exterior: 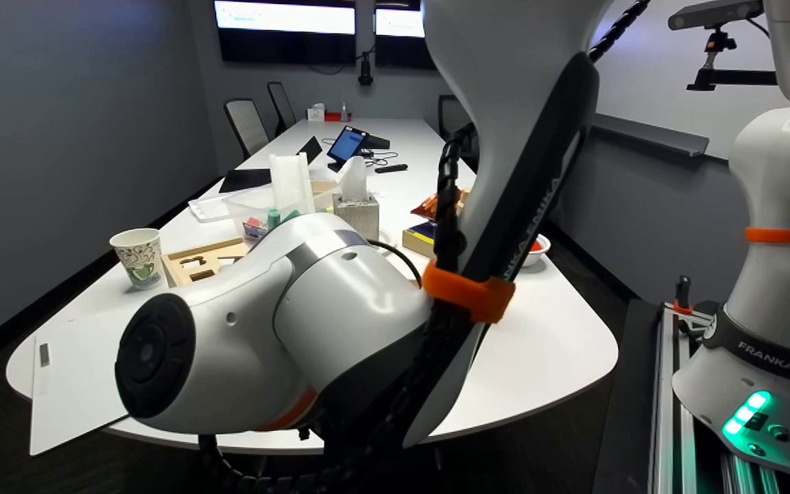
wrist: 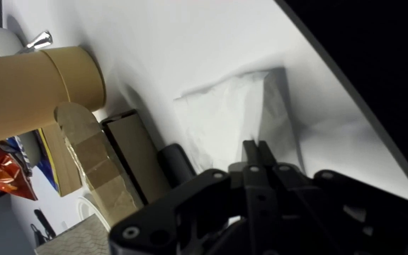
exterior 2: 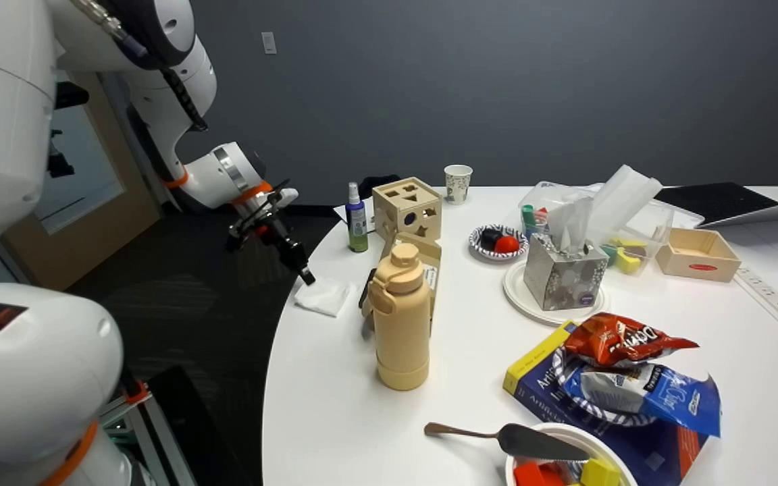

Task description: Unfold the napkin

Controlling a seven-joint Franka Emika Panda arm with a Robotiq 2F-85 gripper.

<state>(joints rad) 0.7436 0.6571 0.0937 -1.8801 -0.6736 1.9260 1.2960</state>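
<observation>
your gripper (wrist: 257, 145), closed over the napkin (wrist: 221, 120)
the gripper's fingertips (wrist: 249, 150) meet; whether they touch or pinch the white napkin, i cannot tell you. it lies creased just inside the curved edge of your table (exterior 2: 335, 418).

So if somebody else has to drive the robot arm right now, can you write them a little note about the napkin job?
Gripper: shut, tips at or just above the napkin; can't tell whether any of it is pinched.
Where: the napkin lies creased on the white table, near the edge; the tan bottle stands nearby.
Done: the gripper is over at the napkin; no spread-out napkin to see.
Left: the unfolding. It looks folded, so opening it out flat is probably all still to do.
</observation>
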